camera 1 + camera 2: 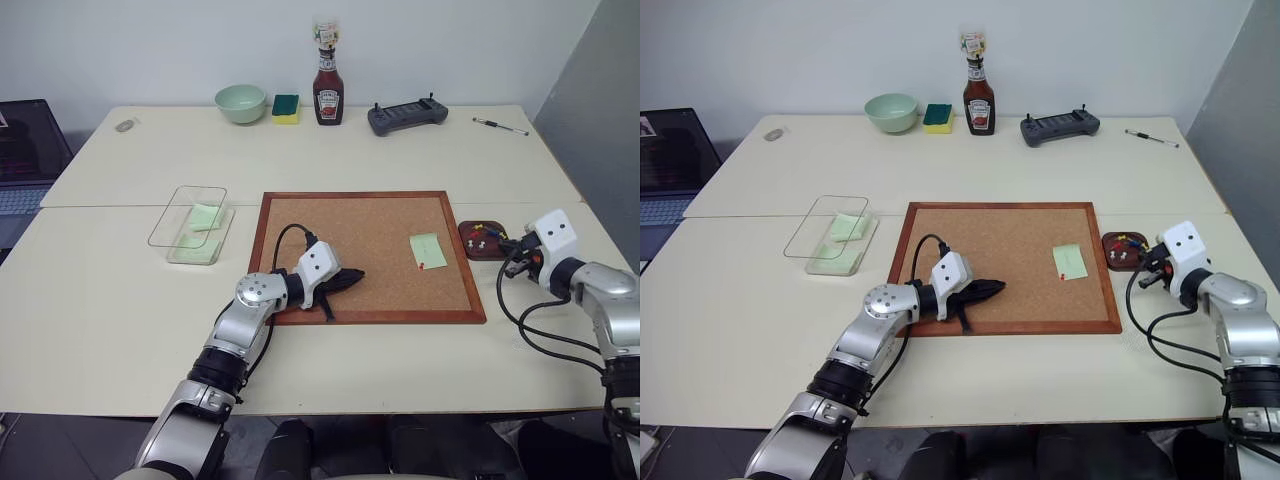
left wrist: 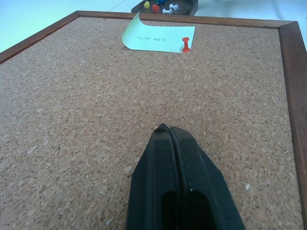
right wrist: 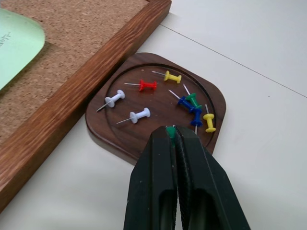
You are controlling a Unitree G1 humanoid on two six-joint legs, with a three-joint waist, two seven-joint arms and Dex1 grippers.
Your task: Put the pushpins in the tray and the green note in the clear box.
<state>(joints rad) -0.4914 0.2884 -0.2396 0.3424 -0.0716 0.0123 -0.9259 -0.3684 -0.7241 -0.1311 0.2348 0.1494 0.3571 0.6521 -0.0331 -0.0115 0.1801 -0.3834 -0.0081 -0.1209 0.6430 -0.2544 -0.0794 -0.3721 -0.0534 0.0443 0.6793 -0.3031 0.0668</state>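
The green note (image 1: 428, 250) lies on the corkboard (image 1: 350, 230), held at one corner by a red pushpin (image 2: 186, 44). Right of the board sits the dark brown tray (image 3: 103, 139), holding several loose pushpins (image 3: 144, 85) in white, red, yellow, blue and green. My right gripper (image 3: 170, 129) hangs over the tray's near rim, shut on a green pushpin whose head shows between the tips. My left gripper (image 2: 169, 129) is shut with nothing in it, low over the corkboard's near left part. The clear box (image 1: 192, 222) stands left of the board with green slips inside.
Along the table's far edge stand a pale green bowl (image 1: 241, 103), a green-and-yellow sponge (image 1: 286, 108), a ketchup bottle (image 1: 328, 88), a grey controller (image 1: 407, 117) and a pen (image 1: 500, 126). A laptop (image 1: 28, 150) sits off the table's left side.
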